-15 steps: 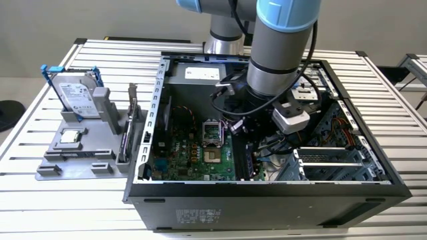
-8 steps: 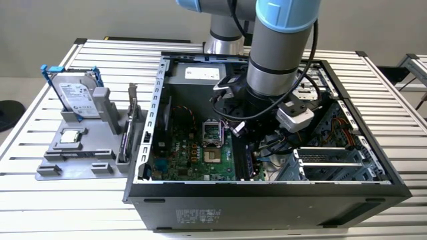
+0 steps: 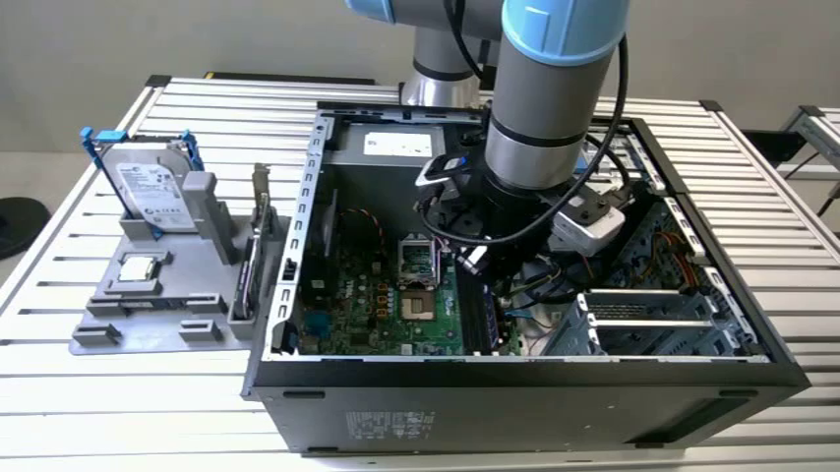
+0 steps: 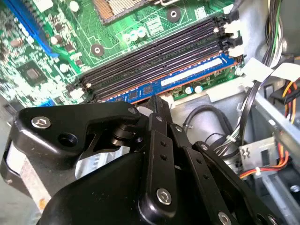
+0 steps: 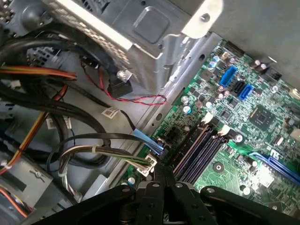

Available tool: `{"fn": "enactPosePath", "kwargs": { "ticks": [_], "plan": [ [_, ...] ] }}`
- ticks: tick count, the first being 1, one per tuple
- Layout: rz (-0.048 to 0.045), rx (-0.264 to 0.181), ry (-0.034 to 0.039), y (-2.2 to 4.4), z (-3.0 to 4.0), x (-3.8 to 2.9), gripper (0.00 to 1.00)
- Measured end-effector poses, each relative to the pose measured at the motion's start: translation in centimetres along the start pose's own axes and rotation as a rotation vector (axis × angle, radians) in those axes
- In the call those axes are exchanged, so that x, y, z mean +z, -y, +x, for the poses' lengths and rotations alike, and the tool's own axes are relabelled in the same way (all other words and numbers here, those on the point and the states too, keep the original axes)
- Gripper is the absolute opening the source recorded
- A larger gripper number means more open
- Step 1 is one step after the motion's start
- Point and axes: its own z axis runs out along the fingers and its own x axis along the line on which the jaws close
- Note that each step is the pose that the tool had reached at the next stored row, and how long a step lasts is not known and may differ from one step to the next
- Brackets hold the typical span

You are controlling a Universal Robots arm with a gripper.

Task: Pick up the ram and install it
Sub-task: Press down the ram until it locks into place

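The ram (image 4: 187,80), a blue stick with a white label, lies in the memory slot nearest the motherboard's edge, next to empty dark slots (image 4: 154,54). My gripper (image 4: 155,99) is down inside the open computer case (image 3: 525,379). Its black fingers are drawn together into one tip, which sits right at the ram's upper edge. I cannot tell whether the tip touches it. In the first wrist view the gripper (image 5: 161,169) tip stands over the end of the memory slots (image 5: 199,147). In the exterior view the gripper (image 3: 473,258) hangs over the green motherboard (image 3: 381,295) beside the processor socket.
Bundles of cables (image 5: 70,140) and a metal drive cage (image 3: 650,320) crowd the case beside the slots. At the exterior view's left, a grey fixture (image 3: 171,285) holds a silver hard drive in a blue frame (image 3: 148,187), a small chip (image 3: 141,272) and an upright card (image 3: 260,226).
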Motion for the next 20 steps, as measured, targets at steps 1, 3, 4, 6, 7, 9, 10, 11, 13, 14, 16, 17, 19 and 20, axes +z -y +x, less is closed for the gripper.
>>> {"fn": "enactPosePath", "kwargs": {
  "ticks": [1,3,4,6,7,9,10,11,13,14,16,17,19,20],
  "plan": [
    [0.0004,-0.019,-0.0016,0.00,0.00,0.00,0.00],
    [0.0011,-0.055,-0.0045,0.00,0.00,0.00,0.00],
    [0.0015,-0.073,-0.0061,0.00,0.00,0.00,0.00],
    [0.0022,-0.111,-0.0091,0.00,0.00,0.01,0.00],
    [0.0027,-0.128,-0.0108,0.00,0.00,0.02,0.00],
    [0.0046,-0.162,-0.0124,0.01,0.00,0.02,0.00],
    [0.0064,-0.177,-0.0120,0.01,-0.01,0.02,0.00],
    [0.0084,-0.191,-0.0111,0.01,0.00,0.02,0.00],
    [0.0125,-0.219,-0.0095,0.00,0.00,0.02,0.00],
    [0.0139,-0.235,-0.0095,0.01,-0.01,0.02,0.00],
    [0.0168,-0.268,-0.0096,0.01,-0.01,0.03,0.00],
    [0.0180,-0.284,-0.0098,0.01,-0.01,0.03,0.00],
    [0.0202,-0.319,-0.0109,0.01,-0.01,0.05,0.00],
    [0.0211,-0.336,-0.0116,0.01,-0.01,0.07,0.00]
  ]
}}
